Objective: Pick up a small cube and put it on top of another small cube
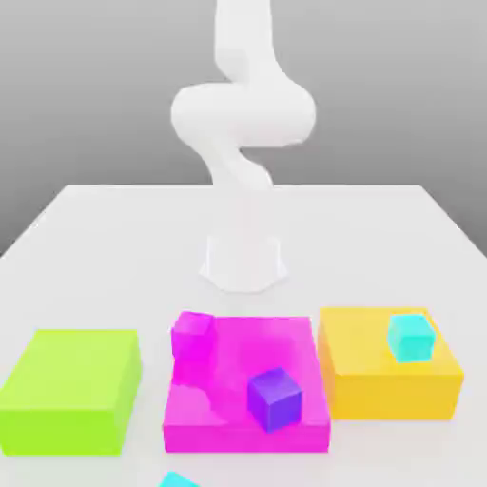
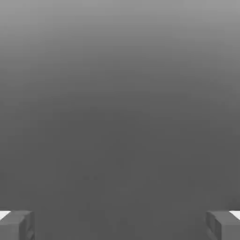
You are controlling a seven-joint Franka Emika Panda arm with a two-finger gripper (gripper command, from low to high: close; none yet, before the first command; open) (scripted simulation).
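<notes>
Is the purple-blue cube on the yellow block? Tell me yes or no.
No, the purple-blue cube lies on the magenta block, while a cyan cube sits on the yellow block.

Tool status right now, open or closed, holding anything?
Tool: open, fingers wide apart in the hand view, nothing held between them.

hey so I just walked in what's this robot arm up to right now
Nothing is being handled: the gripper is open and empty. Small cubes, magenta, purple and cyan, sit on the magenta and yellow blocks. No small cube is stacked on another yet.
</notes>
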